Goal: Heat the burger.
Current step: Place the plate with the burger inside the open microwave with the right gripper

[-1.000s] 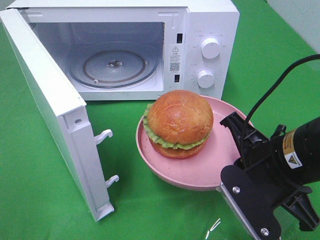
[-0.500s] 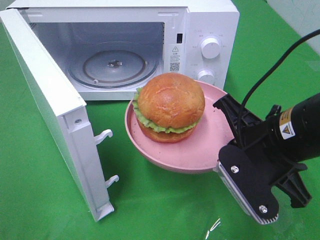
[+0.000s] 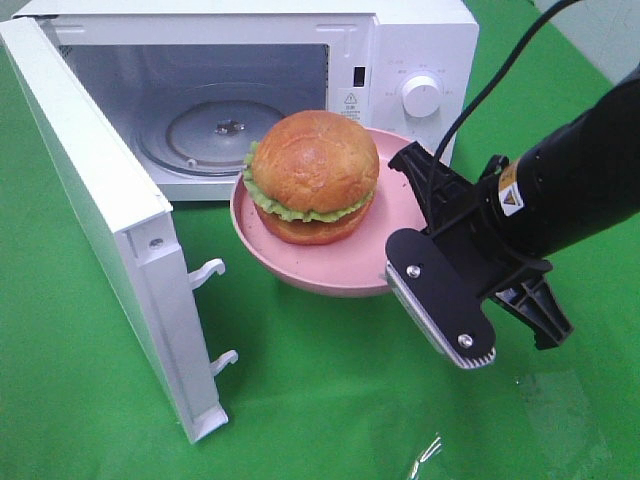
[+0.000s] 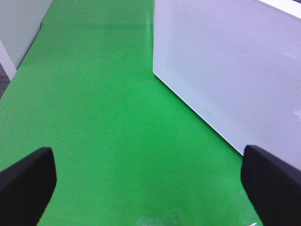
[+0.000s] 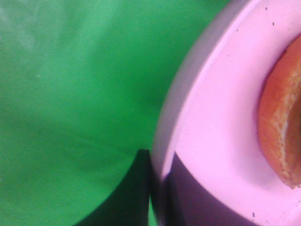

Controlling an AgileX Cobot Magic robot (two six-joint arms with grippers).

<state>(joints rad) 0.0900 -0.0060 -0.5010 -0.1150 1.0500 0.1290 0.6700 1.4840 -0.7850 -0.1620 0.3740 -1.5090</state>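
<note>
Green cloth, burger on plate (right hand grips rim)

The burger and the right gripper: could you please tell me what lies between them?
Only bare pink plate separates the burger from the right gripper, as the exterior high view shows.

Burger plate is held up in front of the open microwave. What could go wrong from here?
1. The right gripper pinches only one edge of the pink plate, so it could tilt or slip, and the burger lies loose on it.
2. The plate's right side seems to hang before the microwave knob panel, not the opening; pushed straight in, its rim might strike the frame.
</note>
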